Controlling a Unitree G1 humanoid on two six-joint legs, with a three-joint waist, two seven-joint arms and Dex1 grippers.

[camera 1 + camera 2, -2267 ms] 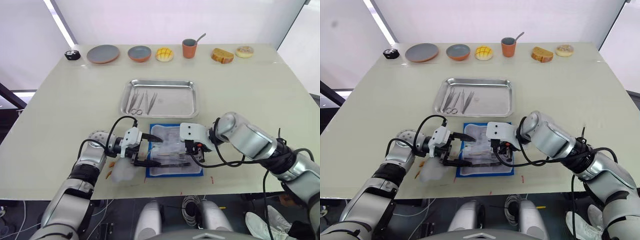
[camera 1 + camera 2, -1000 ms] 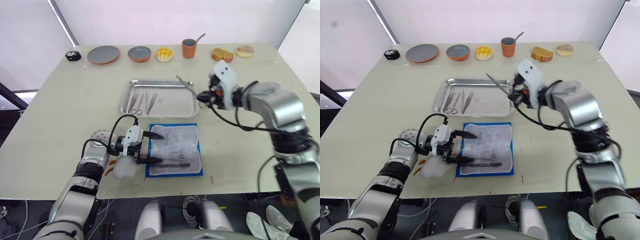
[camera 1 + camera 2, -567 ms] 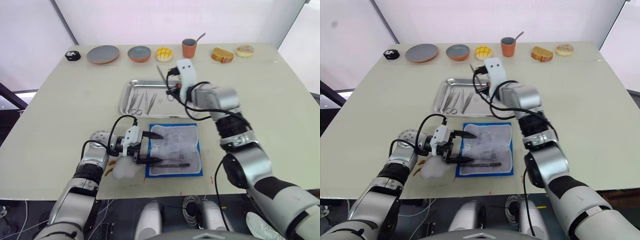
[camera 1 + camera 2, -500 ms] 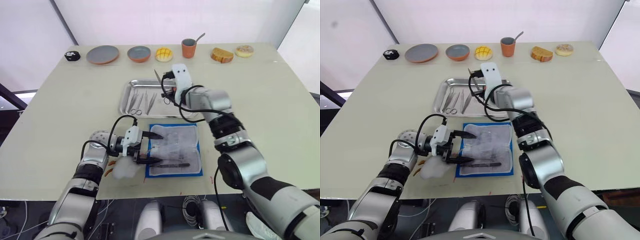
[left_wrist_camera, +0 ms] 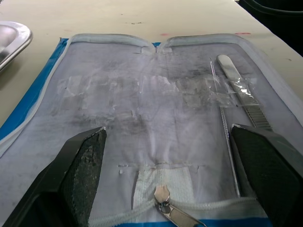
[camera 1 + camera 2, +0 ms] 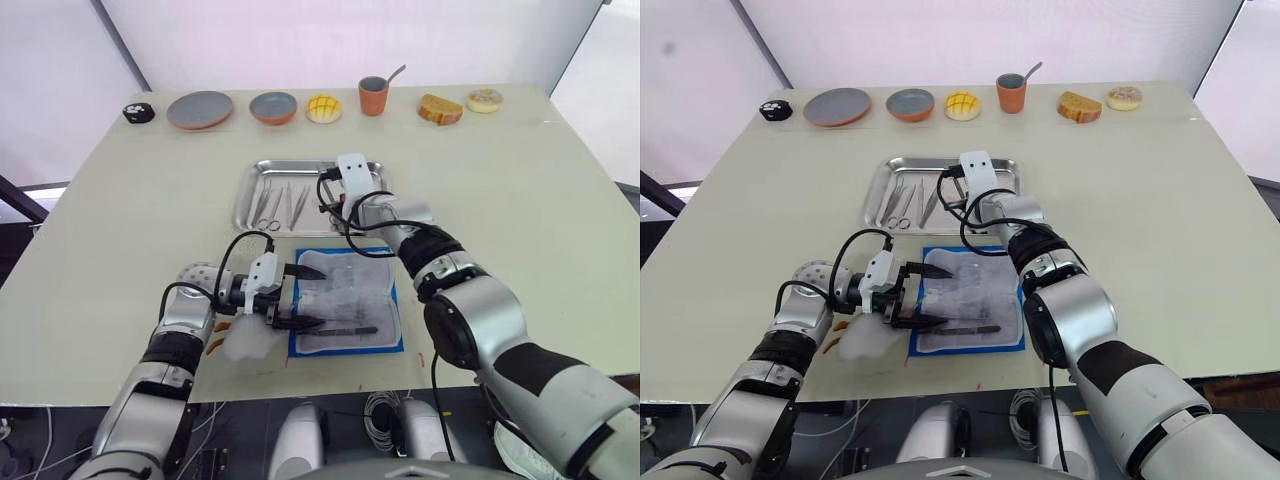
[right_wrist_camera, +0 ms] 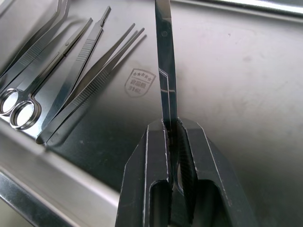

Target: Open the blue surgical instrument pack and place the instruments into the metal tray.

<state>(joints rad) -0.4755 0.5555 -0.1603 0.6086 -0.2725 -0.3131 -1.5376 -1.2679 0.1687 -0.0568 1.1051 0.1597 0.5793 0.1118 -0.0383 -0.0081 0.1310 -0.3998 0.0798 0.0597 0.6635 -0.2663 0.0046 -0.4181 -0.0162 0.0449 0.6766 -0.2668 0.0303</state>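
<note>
The blue surgical instrument pack (image 6: 345,298) lies unzipped and flat near the table's front, pale lining up. One of the instruments, a scalpel handle (image 5: 241,101), still lies along its near side. My left gripper (image 6: 308,297) is open at the pack's left edge, its fingers (image 5: 80,170) spread over the lining. Behind the pack sits the metal tray (image 6: 372,215), with scissors (image 7: 23,106) and tweezers (image 7: 90,80) in its left half. My right gripper (image 7: 171,130) hangs low over the tray's middle. It is shut on a thin silver instrument (image 7: 164,56) that points towards the tray floor.
Along the far edge stand two round plates (image 6: 200,109) (image 6: 273,106), a yellow bun (image 6: 323,107), an orange cup with a spoon (image 6: 373,96), a cake slice (image 6: 441,108), a doughnut (image 6: 484,99) and a small black object (image 6: 137,112). A white soft toy (image 6: 248,340) lies under my left wrist.
My right gripper lifted a silver instrument from the pack, swung it in from the right, and brought it down over the tray's middle. The left gripper has stayed put and open.
</note>
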